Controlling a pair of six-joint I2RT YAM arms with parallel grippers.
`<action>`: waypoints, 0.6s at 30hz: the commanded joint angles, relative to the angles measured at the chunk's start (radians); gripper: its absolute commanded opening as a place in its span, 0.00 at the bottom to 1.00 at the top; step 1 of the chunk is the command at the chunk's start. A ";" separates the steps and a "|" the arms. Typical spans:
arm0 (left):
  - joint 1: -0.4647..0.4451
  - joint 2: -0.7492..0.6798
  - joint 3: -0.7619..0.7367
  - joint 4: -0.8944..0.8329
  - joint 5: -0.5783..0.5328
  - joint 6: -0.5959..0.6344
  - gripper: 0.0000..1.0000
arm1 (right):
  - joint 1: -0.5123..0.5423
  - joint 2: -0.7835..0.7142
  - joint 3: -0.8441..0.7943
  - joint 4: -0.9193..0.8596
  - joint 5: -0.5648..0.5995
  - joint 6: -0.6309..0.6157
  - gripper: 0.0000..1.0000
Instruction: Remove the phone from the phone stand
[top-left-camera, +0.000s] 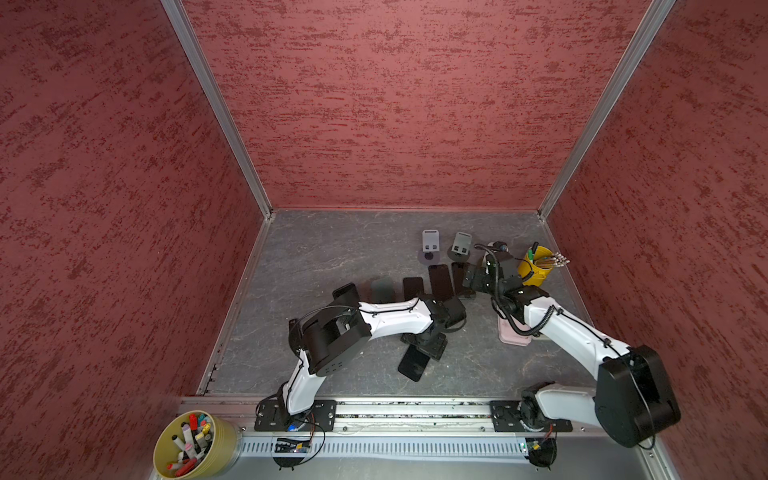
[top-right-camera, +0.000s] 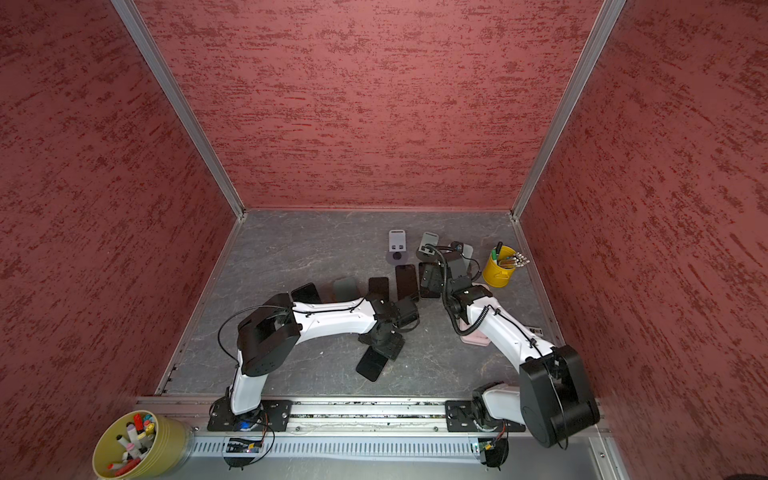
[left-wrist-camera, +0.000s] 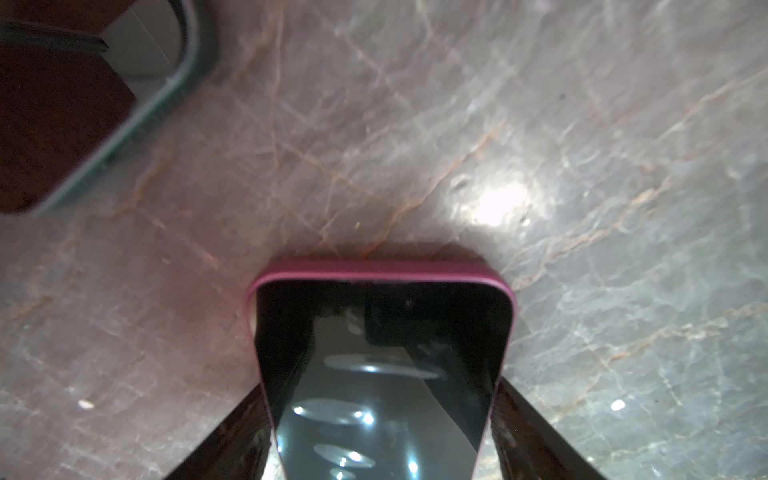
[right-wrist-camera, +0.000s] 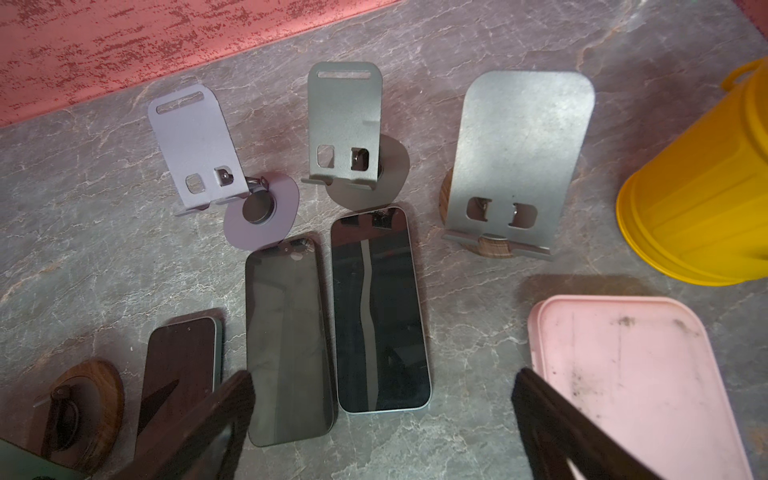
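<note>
A black-screened phone (left-wrist-camera: 382, 332) in a pink case sits between the fingers of my left gripper (left-wrist-camera: 380, 384), which press on its two long edges. In both top views this phone (top-left-camera: 413, 362) lies slanted low over the table's front middle, with the left gripper (top-left-camera: 430, 347) at its far end. Three phone stands (right-wrist-camera: 195, 145) (right-wrist-camera: 345, 120) (right-wrist-camera: 519, 158) stand bare near the back wall. My right gripper (right-wrist-camera: 382, 395) hangs open in front of them, over flat-lying phones (right-wrist-camera: 286, 340) (right-wrist-camera: 378, 307), holding nothing.
More phones (top-left-camera: 383, 289) lie in a row across the table's middle. A yellow cup (top-left-camera: 536, 266) of pens stands back right, with a pink lid (right-wrist-camera: 636, 374) in front of it. A round wooden stand base (right-wrist-camera: 79, 407) is beside the row. Red walls close three sides.
</note>
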 joint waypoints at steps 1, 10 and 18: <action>-0.006 -0.031 -0.012 0.045 -0.050 -0.005 0.80 | -0.011 -0.016 0.018 -0.011 0.015 0.007 0.99; -0.003 -0.147 -0.043 0.050 -0.153 -0.018 0.81 | -0.010 -0.008 0.036 -0.022 0.007 0.009 0.99; 0.016 -0.282 -0.139 0.096 -0.247 -0.059 0.83 | -0.010 0.038 0.064 -0.020 -0.021 0.028 0.99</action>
